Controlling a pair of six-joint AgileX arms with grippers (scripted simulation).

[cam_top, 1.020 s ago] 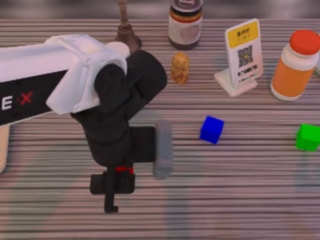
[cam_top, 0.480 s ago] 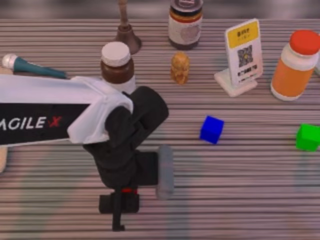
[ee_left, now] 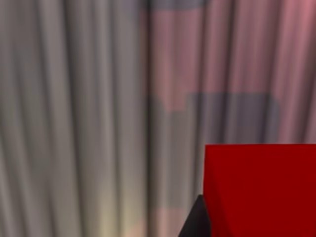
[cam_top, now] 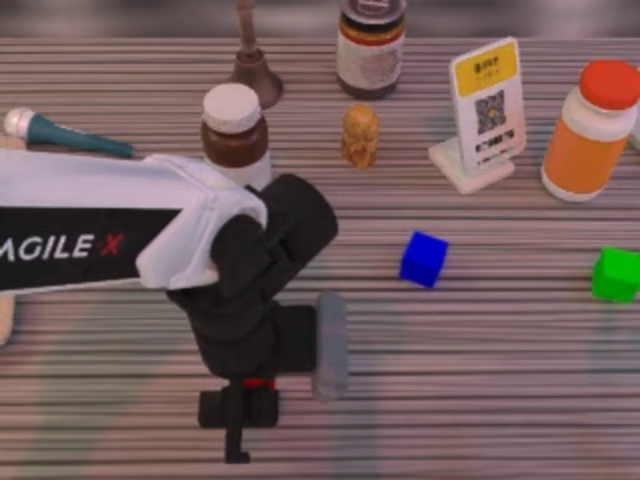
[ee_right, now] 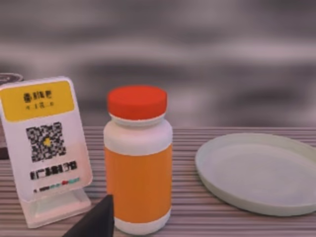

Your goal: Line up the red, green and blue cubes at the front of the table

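Note:
My left gripper hangs low over the striped table near its front edge, left of centre. It is shut on the red cube, of which only a sliver shows under the wrist. In the left wrist view the red cube fills the lower corner, and a dark finger presses its side. The blue cube lies at mid-table, right of the arm. The green cube sits at the right edge. My right gripper is outside the top view, parked facing the orange bottle.
Along the back stand a bell, a brown jar with a white lid, a dark-lidded jar, a golden figurine, a QR sign and an orange bottle. A microphone lies at left, a pale plate beyond the bottle.
Over the first half second my left arm moved toward the table's front with the red cube, uncovering the brown jar and microphone. Since then it has held still.

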